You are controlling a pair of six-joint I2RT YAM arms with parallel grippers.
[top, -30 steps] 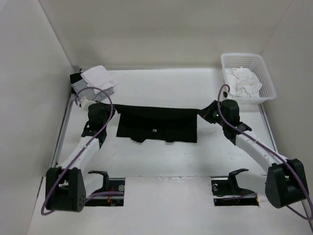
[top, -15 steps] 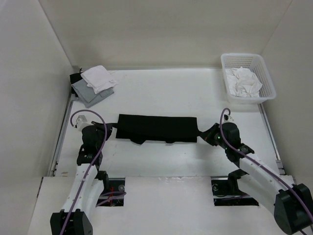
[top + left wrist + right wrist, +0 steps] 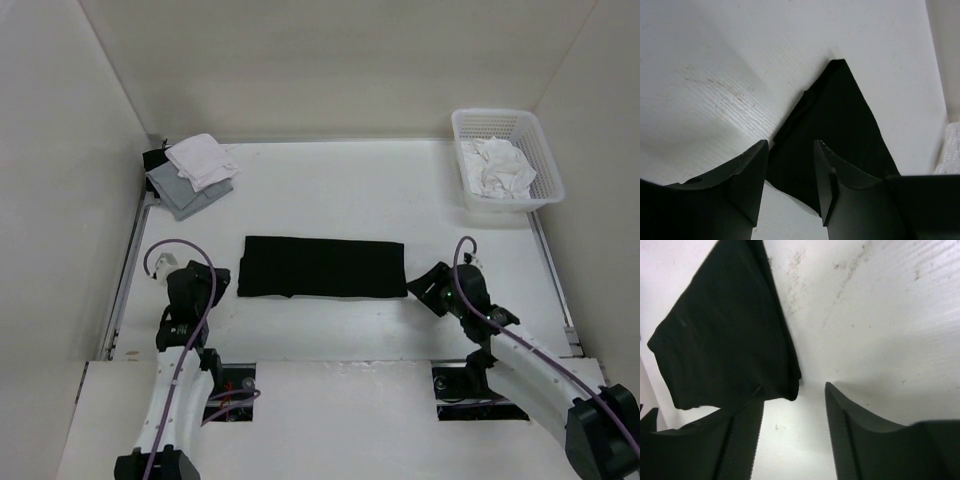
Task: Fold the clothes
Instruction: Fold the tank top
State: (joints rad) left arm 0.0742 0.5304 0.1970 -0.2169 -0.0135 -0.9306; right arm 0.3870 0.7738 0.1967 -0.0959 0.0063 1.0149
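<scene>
Black T-shirt (image 3: 320, 267) lying flat as a long folded band across the middle of our white worktop (image 3: 340, 190), our left pincer (image 3: 218, 278) and right pincer (image 3: 418, 285) open, jaws parted beside its ends

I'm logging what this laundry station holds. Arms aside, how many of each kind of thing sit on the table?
Black T-shirt: 1
Grey and white garment stack: 1
White basket: 1
White cloth bundle in the basket: 1
Small black object behind the stack, unidentifiable: 1
Total: 5
</scene>
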